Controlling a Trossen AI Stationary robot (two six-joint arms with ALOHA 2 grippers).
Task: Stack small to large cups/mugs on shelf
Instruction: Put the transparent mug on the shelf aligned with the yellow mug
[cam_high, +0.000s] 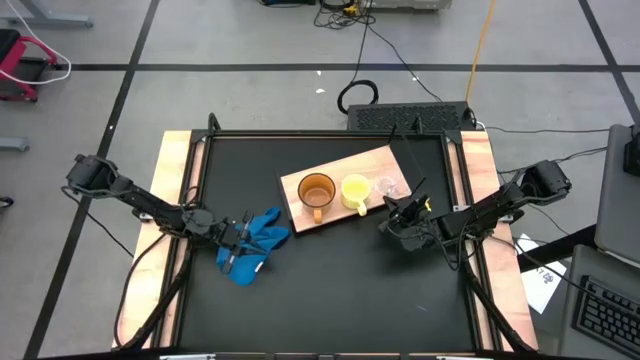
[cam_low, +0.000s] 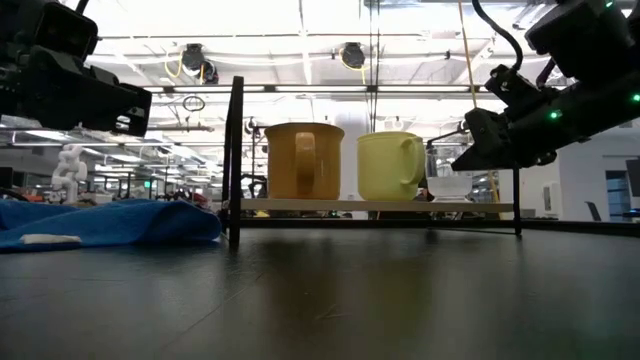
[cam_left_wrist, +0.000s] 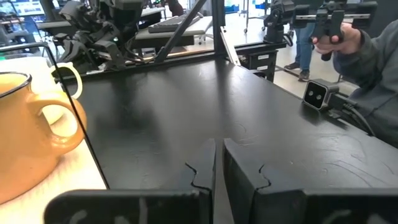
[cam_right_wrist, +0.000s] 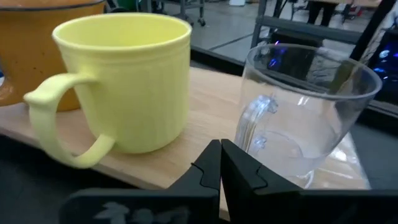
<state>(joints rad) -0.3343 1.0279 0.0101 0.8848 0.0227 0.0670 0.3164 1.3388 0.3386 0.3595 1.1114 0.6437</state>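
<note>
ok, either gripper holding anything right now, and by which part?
Nothing held. The left gripper is shut on nothing, above the blue cloth. The right gripper is shut and empty, facing the clear cup.

A robotics lab: 2 arms are mounted at a black table (cam_high: 330, 290) on grey taped floor (cam_high: 250, 35) strewn with cables (cam_high: 400, 50), with more rigs (cam_left_wrist: 112, 31) and ceiling lights (cam_low: 300, 15) beyond.
</note>
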